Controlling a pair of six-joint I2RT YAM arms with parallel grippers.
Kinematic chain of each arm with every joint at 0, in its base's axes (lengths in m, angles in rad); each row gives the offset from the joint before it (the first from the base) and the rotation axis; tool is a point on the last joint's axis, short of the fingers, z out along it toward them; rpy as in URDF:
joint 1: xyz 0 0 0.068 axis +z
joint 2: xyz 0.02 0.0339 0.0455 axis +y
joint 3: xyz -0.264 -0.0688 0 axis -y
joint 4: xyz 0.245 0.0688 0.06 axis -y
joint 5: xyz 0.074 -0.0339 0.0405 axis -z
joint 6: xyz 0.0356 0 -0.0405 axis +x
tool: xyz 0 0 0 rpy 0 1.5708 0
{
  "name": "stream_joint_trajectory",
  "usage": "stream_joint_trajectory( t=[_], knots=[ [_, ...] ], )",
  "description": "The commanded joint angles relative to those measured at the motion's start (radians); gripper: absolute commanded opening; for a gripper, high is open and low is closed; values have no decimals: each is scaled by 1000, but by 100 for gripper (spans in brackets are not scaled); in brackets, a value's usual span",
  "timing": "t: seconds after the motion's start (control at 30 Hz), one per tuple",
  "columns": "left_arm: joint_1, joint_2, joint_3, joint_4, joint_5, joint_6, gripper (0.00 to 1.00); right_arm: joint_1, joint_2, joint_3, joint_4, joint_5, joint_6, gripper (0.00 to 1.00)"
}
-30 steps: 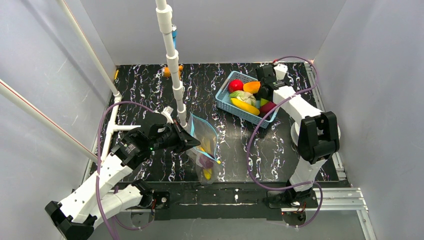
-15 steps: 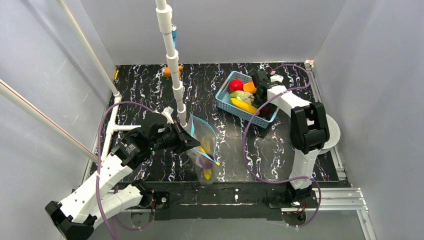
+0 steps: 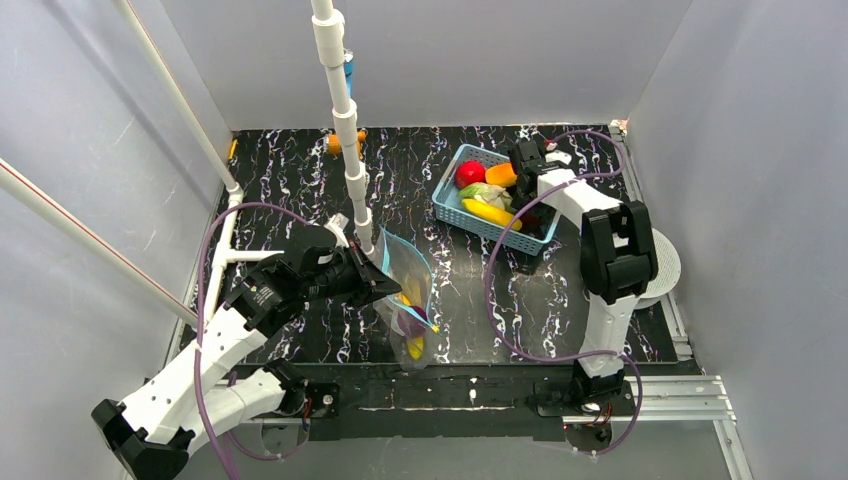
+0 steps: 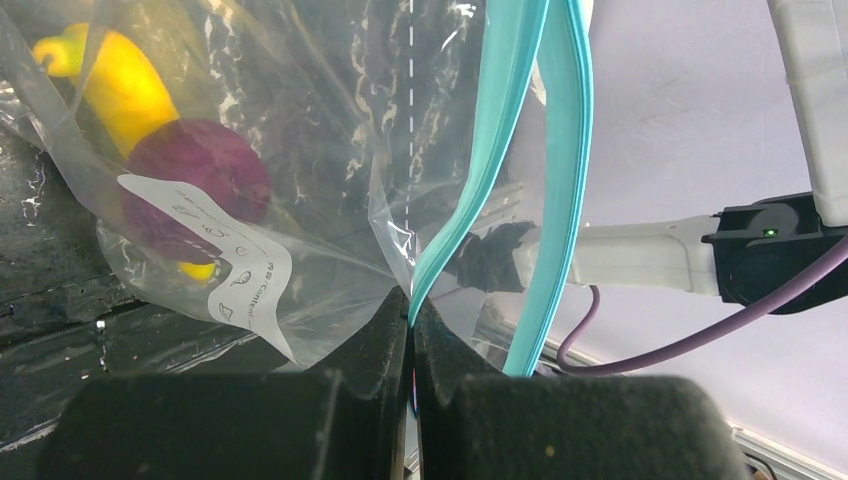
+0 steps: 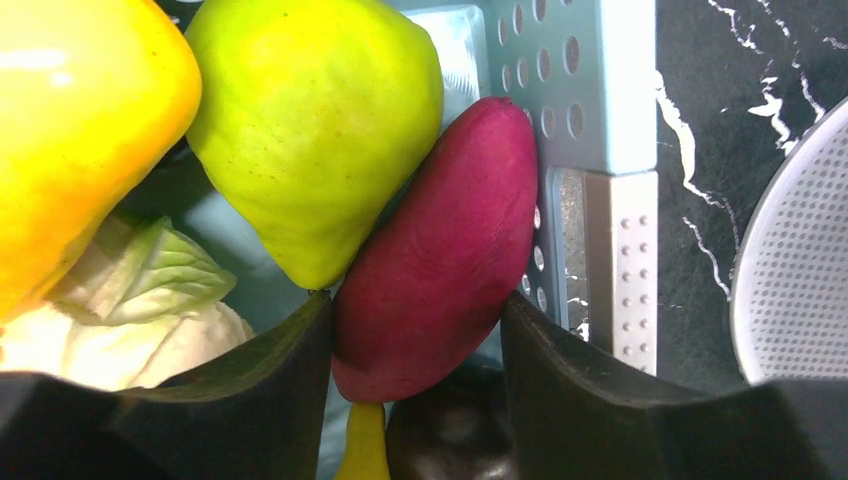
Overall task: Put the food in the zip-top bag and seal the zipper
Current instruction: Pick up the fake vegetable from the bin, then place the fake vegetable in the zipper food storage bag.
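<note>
The zip-top bag (image 3: pixel 405 290) hangs in the middle of the table with a yellow banana (image 4: pixel 120 85) and a purple piece (image 4: pixel 200 180) inside. My left gripper (image 3: pixel 378 285) is shut on its teal zipper (image 4: pixel 500 150) rim, pinched between the fingertips (image 4: pixel 411 305). My right gripper (image 3: pixel 535 210) is down in the basket, its fingers closed on a dark red-purple piece (image 5: pixel 440 260). A green pear (image 5: pixel 315 120), an orange-yellow mango (image 5: pixel 80 130) and a cabbage (image 5: pixel 130 300) lie beside it.
The light-blue basket (image 3: pixel 447 205) at the back right also holds a red apple (image 3: pixel 470 172) and a banana (image 3: pixel 492 212). A white pipe post (image 3: pixel 345 130) stands just behind the bag. A white perforated disc (image 3: pixel 665 262) lies right of the basket.
My right arm has moved down at the basket's right end and lowered its gripper among the fruit. My left gripper has held the bag still.
</note>
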Motion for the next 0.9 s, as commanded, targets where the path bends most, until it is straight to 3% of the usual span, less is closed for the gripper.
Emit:
stream_joint_trajectory(
  t=[0.0, 0.23, 0.47, 0.57, 0.87],
  knots=[
    [3, 0, 13, -4, 12, 13, 0, -4, -102, -13, 63, -21, -3, 50],
    [3, 25, 17, 12, 28, 15, 0, 1, -201, -7, 99, -17, -16, 31],
    [4, 9, 6, 13, 23, 10, 0, 20, -298, 8, 137, -38, -81, 18],
    [3, 13, 8, 11, 23, 13, 0, 28, -355, 1, 154, -174, -128, 13],
    [3, 27, 10, 24, 35, 15, 0, 98, -584, -132, 387, -789, -296, 4]
  ],
)
